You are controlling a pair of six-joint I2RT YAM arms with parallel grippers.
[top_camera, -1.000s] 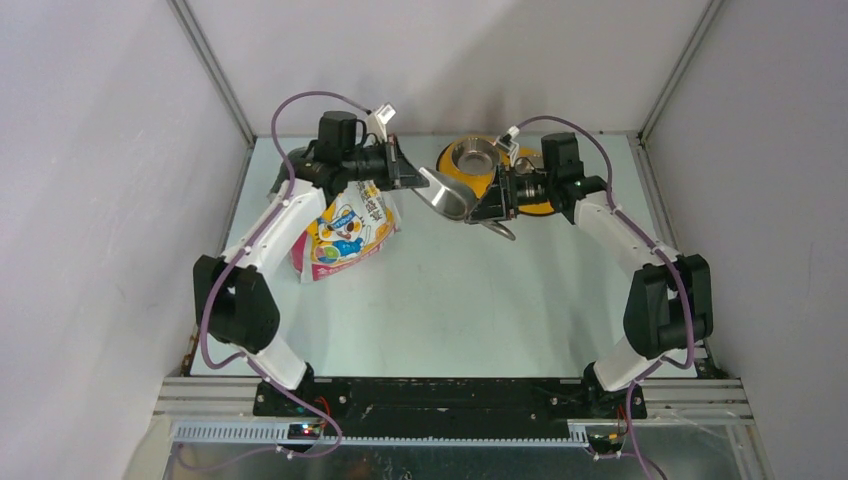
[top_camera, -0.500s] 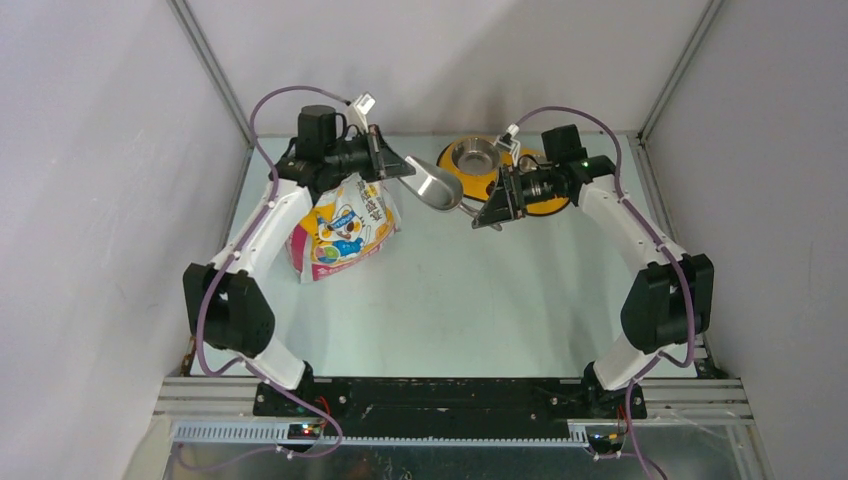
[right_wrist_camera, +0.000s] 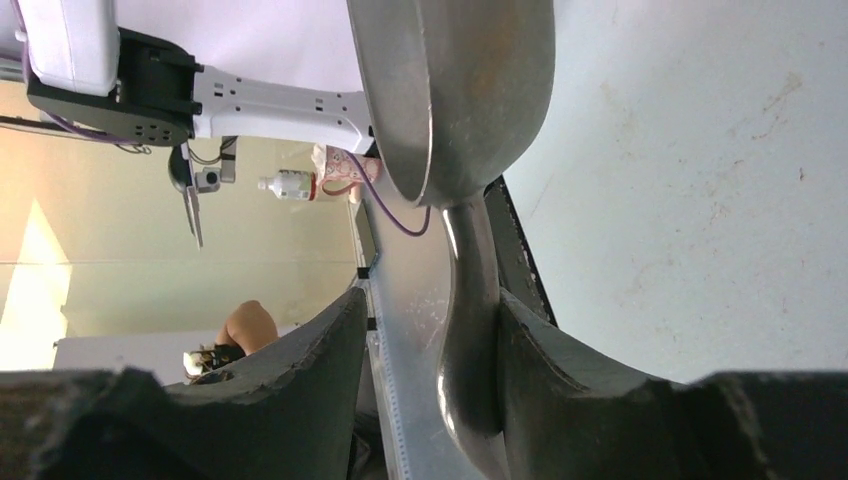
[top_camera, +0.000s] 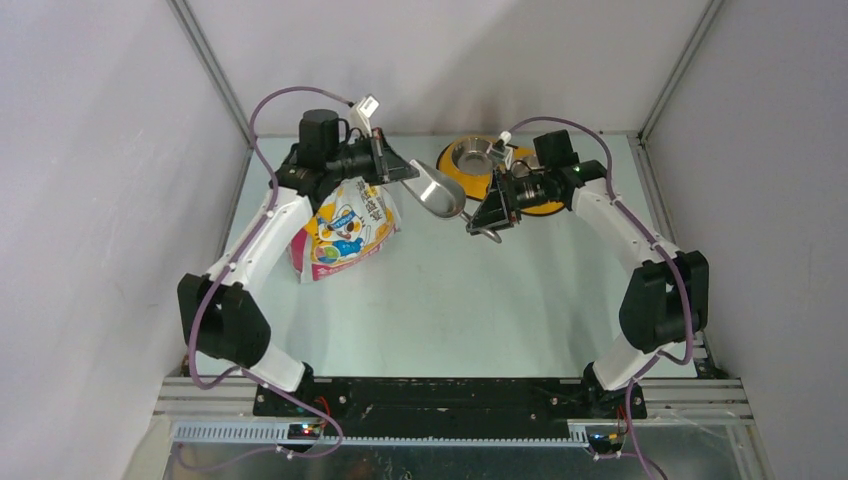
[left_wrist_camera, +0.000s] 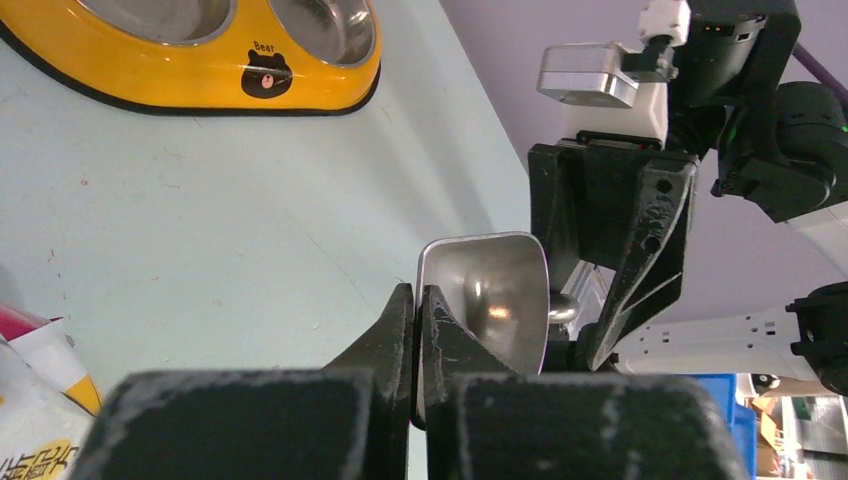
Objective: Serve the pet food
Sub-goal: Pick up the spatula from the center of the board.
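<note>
The grey metal scoop (top_camera: 438, 190) hangs above the table between both arms. My left gripper (top_camera: 403, 172) is shut on the thin rim of the scoop's bowl (left_wrist_camera: 495, 290), jaws pressed together on it (left_wrist_camera: 415, 292). My right gripper (top_camera: 480, 214) is open around the scoop's handle (right_wrist_camera: 472, 300). The handle rests against one finger (right_wrist_camera: 560, 370), and a gap remains on the other side (right_wrist_camera: 430, 300). The glossy cat-printed bag (top_camera: 345, 225) lies under the left arm. The pet food itself is hidden. The yellow double-bowl feeder (top_camera: 455, 182) sits behind the scoop.
The feeder's two steel bowls (left_wrist_camera: 200, 75) look empty from the left wrist view. A corner of the bag (left_wrist_camera: 30, 400) shows at the lower left there. Grey walls close in the table at the back and sides.
The left arm shifted slightly back and left with the scoop. The right jaws have narrowed around the handle.
</note>
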